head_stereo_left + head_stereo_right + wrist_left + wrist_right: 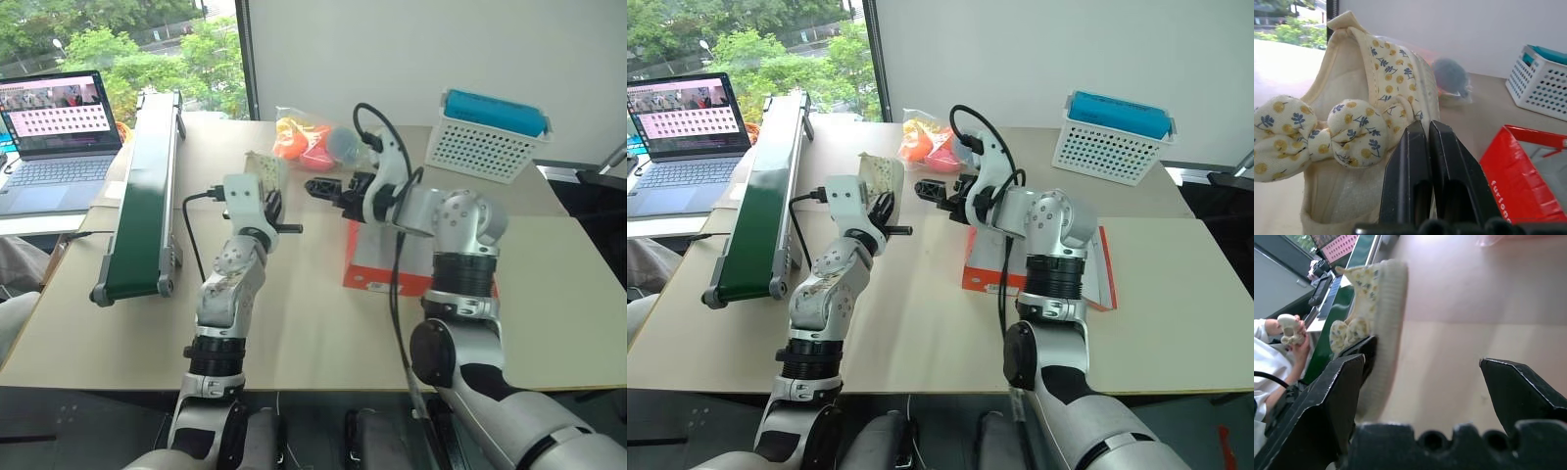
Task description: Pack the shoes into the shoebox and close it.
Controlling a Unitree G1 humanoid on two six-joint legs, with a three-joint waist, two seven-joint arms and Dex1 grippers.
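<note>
My left gripper (1430,142) is clamped shut on the side wall of 1 cream shoe (1359,122), holding it up off the table (304,323). Shoe has a floral fabric bow (1327,134) and matching floral trim, sole side facing away from me in the head views. Just beside it, my right gripper (1422,382) hangs with both fingers spread wide, nothing between them, pointing toward the shoe from the other side; not touching it as far as I can tell. Under my right arm sits the orange-red shoebox (985,274) on the table, partly hidden by the arm. To my left, a green conveyor belt (142,191) runs along the table edge, laptop (59,137) beyond it. Far side: clear bag of orange and blue toys (309,142), white perforated basket (485,147) with teal top. A person's hand (1293,333) holds a controller in the right wrist view.
</note>
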